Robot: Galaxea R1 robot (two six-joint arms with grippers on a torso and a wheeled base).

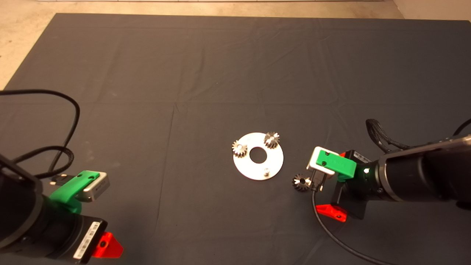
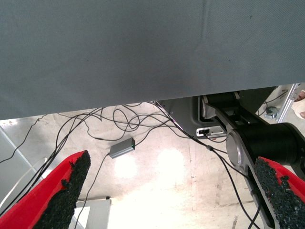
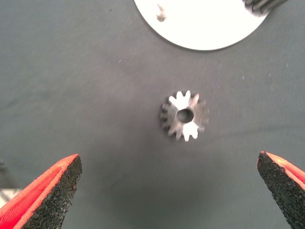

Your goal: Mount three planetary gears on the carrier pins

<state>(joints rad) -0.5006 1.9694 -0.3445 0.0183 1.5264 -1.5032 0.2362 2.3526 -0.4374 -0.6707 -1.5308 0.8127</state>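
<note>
The silver disc (image 1: 274, 163) lies at the mat's middle. Two planetary gears sit on carrier pins, one at the disc's left (image 1: 239, 149) and one at its far side (image 1: 271, 140). The third pin (image 1: 265, 170) stands bare at the near side. The third gear (image 1: 301, 182) lies flat on the mat just right of the disc. My right gripper (image 1: 321, 183) hovers beside it. In the right wrist view it (image 3: 167, 191) is open wide, with the loose gear (image 3: 184, 116) ahead between the fingers and the disc (image 3: 200, 24) and bare pin (image 3: 161, 14) beyond. My left gripper (image 1: 92, 217) is parked at the lower left.
The dark mat (image 1: 147, 110) covers the table, with pale floor beyond its far edge. A black cable (image 1: 342, 243) trails from the right arm along the near side. The left wrist view looks past the mat's edge (image 2: 143, 52) at floor cables, with the left gripper (image 2: 171, 195) open.
</note>
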